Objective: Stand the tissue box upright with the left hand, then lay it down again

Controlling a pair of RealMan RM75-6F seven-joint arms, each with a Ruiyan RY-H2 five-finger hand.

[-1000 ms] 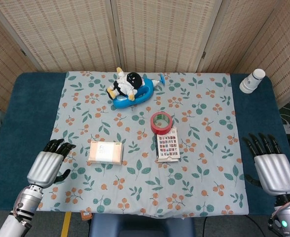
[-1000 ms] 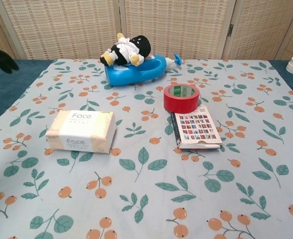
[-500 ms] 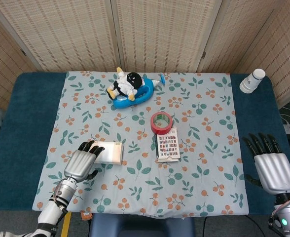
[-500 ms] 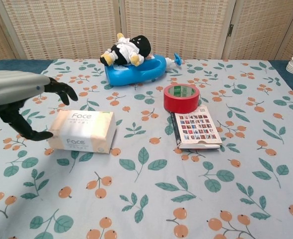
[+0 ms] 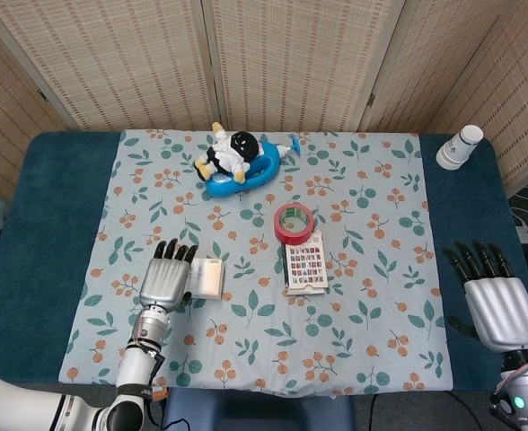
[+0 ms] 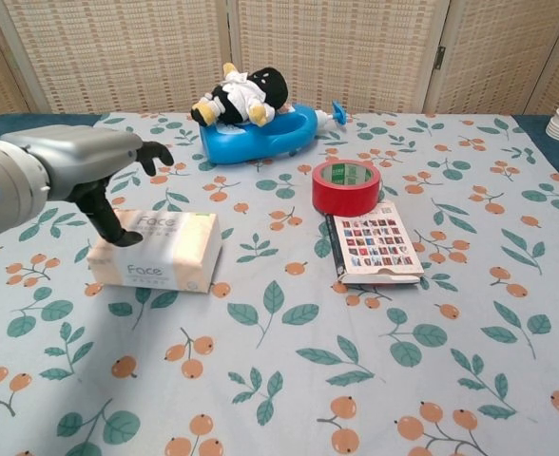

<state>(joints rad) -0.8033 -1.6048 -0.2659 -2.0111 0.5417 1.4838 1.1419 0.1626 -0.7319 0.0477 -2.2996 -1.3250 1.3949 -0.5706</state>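
Soft cream plastic-wrapped tissue pack [image 6: 156, 252] looks light, squashy; left hand [image 6: 89, 171], fingers spread, grasps nothing; take its long sides.

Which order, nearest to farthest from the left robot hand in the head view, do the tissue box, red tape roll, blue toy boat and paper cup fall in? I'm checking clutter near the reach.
1. Tissue box, right beside the left robot hand.
2. Blue toy boat, far side.
3. Red tape roll, mid-table.
4. Paper cup, far right corner.
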